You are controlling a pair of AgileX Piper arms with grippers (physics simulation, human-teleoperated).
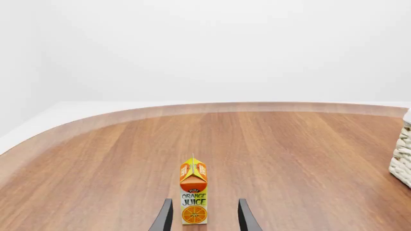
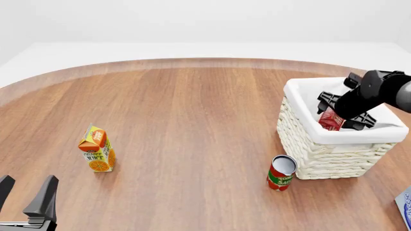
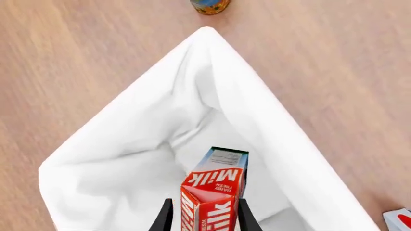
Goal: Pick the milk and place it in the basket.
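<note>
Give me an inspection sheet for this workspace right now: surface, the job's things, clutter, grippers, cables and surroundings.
Surface: brown wooden table with a curved far edge.
Job's things: milk carton loose between the right gripper's open fingers, inside the wicker basket's white cloth lining, already released.
Clutter: orange juice carton upright on the left; red tomato can standing by the basket's near corner; a blue and white box at the right edge, mostly cut off.
Grippers: right gripper open around the milk, reaching into the basket; left gripper open, empty, low at the near left, pointing at the juice.
Cables: nothing seen.
Surroundings: plain white backdrop.
</note>
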